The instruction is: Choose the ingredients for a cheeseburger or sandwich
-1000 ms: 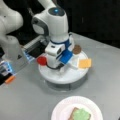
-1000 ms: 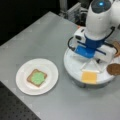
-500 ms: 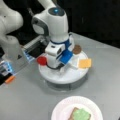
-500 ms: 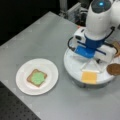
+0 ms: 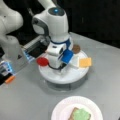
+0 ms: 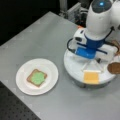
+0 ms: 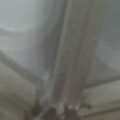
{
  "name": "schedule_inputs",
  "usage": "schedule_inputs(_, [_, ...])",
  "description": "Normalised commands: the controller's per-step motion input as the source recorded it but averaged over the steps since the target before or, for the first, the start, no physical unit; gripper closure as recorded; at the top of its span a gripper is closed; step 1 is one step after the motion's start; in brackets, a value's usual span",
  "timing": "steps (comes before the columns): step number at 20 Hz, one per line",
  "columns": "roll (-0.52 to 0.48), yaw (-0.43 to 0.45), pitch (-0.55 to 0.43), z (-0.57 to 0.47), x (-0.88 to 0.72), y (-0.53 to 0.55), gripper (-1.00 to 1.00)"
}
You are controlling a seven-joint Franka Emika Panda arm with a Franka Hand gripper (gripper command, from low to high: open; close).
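On the round white plate (image 5: 62,106) (image 6: 23,83) lies the sandwich (image 6: 37,77) (image 5: 80,115), a tan-brown toast square with green lettuce on top. The other ingredients rest on a raised white round platform (image 5: 72,73) (image 6: 75,67): a red tomato disc (image 5: 42,61), a yellow cheese square (image 5: 85,62) (image 6: 91,76) and a dark brown patty disc (image 5: 76,48) (image 6: 114,68). My gripper (image 5: 59,68) (image 6: 98,60) is low over the middle of the platform, between tomato and cheese, with its fingers mostly hidden under the white and blue hand. The wrist view shows only a grey blurred strip close to a pale surface.
My own white robot base (image 5: 12,47) with dark equipment and an orange part (image 5: 10,79) stands at a front view's left. The grey table (image 6: 37,37) ends at a dark perforated board (image 6: 12,110) near a front view's bottom left.
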Motion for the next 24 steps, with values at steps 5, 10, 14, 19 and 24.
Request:
schedule_inputs(5, [0.069,0.253,-0.109,-0.12,-0.21,0.04,-1.00])
schedule_inputs(10, [0.060,0.210,-0.090,-0.10,-0.22,0.05,-1.00])
schedule_inputs(14, [0.048,0.240,-0.089,-0.07,-0.22,0.03,-1.00])
schedule_inputs(19, [0.045,0.282,-0.098,-0.07,-0.18,0.02,-1.00])
schedule_inputs(24, [0.028,0.296,-0.105,-0.06,-0.15,0.02,-1.00])
